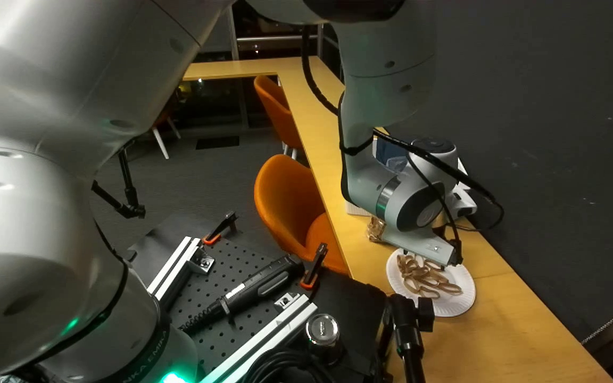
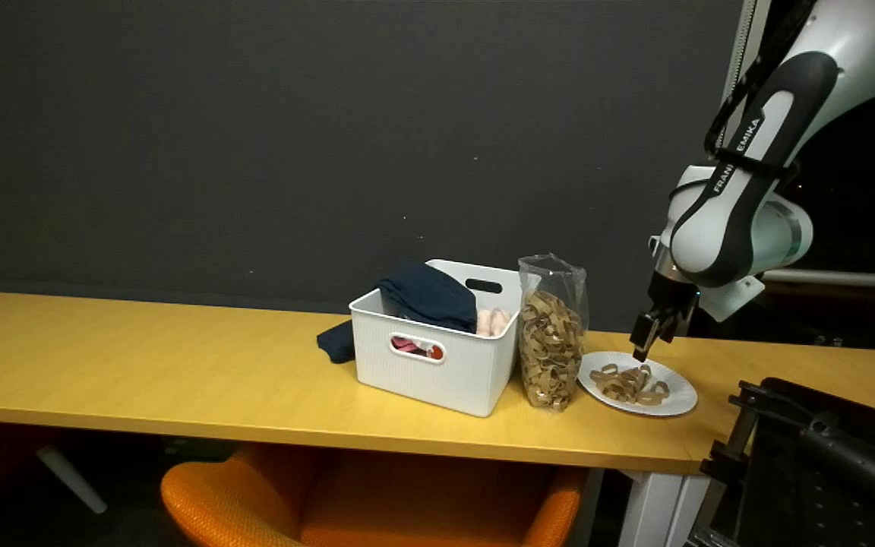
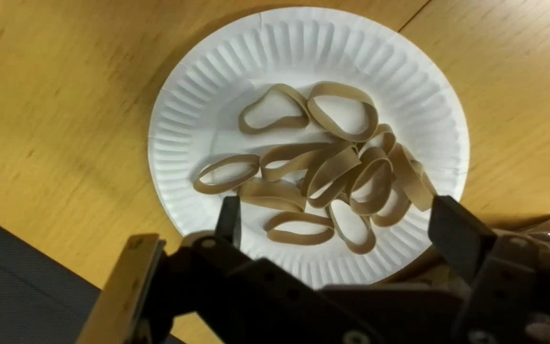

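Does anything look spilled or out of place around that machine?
One stray-looking thing: some dark blue cloth lies outside the white basket, at its side, while more is bundled inside; whether they're one piece, I can't tell. Nothing looks spilled: the brown bands lie together on the paper plate.

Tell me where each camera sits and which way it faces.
Wrist view: just behind the open hand, which shows, looking down at rubber bands on a paper plate.
In an exterior view: high beside the arm, looking down along the table; much of the arm shows.
In an exterior view: on the side of the orange chair, facing the white bin and dark backdrop; only the outer arm and hand show.
Both exterior views share the table, arm, rubber bands and paper plate.
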{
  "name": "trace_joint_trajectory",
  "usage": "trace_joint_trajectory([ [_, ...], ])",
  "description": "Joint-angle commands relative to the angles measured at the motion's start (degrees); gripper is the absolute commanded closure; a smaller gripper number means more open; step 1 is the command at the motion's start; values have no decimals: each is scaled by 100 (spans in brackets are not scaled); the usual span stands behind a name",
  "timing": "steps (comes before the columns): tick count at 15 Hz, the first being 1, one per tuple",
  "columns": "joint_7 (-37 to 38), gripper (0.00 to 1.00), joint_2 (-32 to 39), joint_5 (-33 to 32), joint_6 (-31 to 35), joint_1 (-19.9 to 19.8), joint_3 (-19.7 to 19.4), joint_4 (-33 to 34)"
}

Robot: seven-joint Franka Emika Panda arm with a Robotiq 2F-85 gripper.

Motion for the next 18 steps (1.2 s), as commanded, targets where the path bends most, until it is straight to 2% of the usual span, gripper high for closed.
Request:
trace_joint_trajectory([
  [1, -151, 0, 468, 39, -97, -408, 360, 622],
  [5, -230, 0, 988, 23, -219, -629, 534, 1264],
  [8, -239, 0, 1283, 37, -375, -649, 594, 1637],
  [17, -203, 0, 1655, 97, -688, -589, 632, 2036],
  [18, -214, 25, 1635, 101, -713, -594, 642, 2022],
])
